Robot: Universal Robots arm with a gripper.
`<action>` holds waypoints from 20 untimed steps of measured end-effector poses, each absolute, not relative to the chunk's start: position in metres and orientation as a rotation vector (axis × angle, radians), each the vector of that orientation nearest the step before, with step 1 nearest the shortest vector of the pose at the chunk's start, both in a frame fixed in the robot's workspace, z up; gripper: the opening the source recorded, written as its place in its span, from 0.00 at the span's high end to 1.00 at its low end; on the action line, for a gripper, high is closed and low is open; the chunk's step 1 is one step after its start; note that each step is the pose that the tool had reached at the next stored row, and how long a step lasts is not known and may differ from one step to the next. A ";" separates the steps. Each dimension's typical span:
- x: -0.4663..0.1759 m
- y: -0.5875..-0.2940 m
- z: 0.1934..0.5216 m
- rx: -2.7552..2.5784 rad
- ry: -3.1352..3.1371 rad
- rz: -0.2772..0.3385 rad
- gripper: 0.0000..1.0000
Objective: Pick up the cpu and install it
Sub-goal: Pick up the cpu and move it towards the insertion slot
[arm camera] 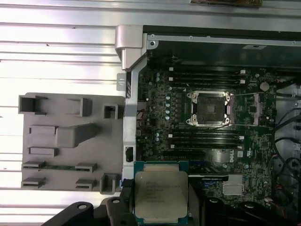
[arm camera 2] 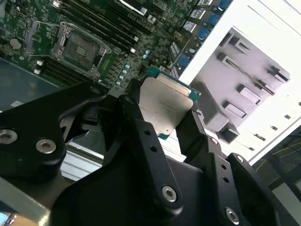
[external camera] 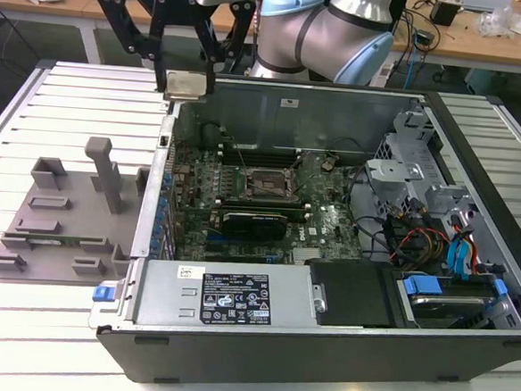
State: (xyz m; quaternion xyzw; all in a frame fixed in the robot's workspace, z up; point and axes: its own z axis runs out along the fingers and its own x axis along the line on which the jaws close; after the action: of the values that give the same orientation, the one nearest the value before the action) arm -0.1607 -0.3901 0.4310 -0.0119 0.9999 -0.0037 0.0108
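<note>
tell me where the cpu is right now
The cpu is clamped in the gripper over the far corner of the computer case, on the exterior view's left, apart from the socket.

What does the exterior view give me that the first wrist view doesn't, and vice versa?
Exterior view adds: the pale blue-and-grey robot arm and the drive bay with blue cables. First wrist view adds: the small square cpu with its silver-grey top plate face-on, green edge included. Both: the cpu clamped in the black gripper, the grey plastic fixture tray and the silver motherboard socket frame.
</note>
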 end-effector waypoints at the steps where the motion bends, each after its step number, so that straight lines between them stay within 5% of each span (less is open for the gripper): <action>1: -0.159 -0.390 0.431 -0.037 3.120 -0.012 0.45; 20: -0.126 -0.380 0.407 -0.037 3.121 -0.015 0.45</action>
State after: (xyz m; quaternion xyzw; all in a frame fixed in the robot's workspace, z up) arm -0.1263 -0.3799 0.4066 -0.0119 0.9999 -0.0047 0.0099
